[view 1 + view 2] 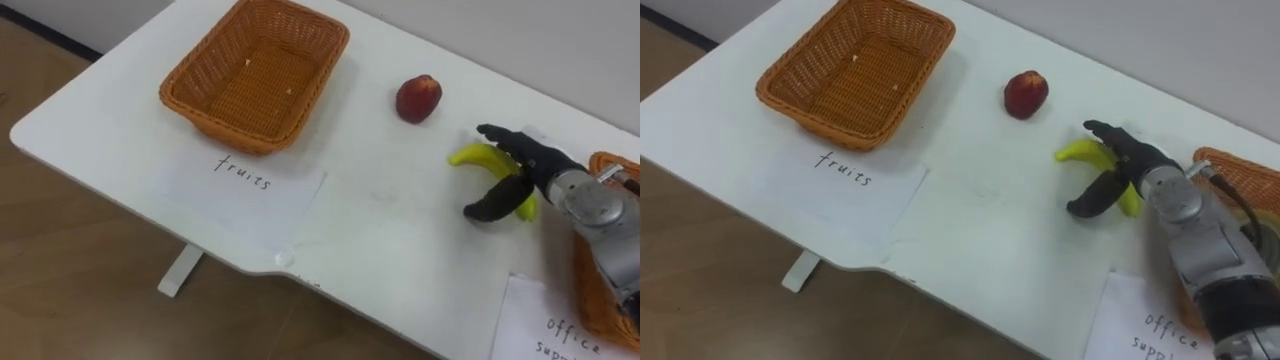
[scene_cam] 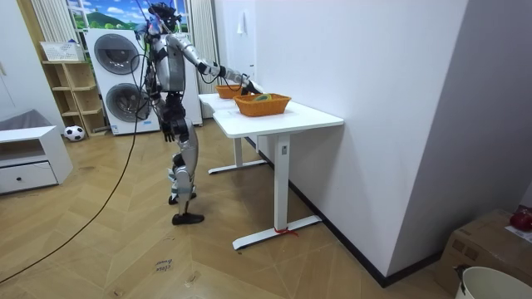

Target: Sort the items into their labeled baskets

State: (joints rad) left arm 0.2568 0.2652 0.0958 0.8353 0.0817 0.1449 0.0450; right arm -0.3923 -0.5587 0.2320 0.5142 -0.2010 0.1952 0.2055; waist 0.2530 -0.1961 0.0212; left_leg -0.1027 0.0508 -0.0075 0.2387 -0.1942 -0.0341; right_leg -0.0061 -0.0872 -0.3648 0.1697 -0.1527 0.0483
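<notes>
Right robot hand lies spread astride the curved yellow banana, with dark fingers over its far side and the thumb along the near side, not yet clamped as far as I can see. The left robot hand hangs by the hip. From the left come the woven orange wicker basket, its handwritten white paper label, the round red fruit, then the banana aslant on the white bench, one tip towards that basket. A second wicker basket sits at the right edge. Nothing blocks a leftward carry, I'd judge.
</notes>
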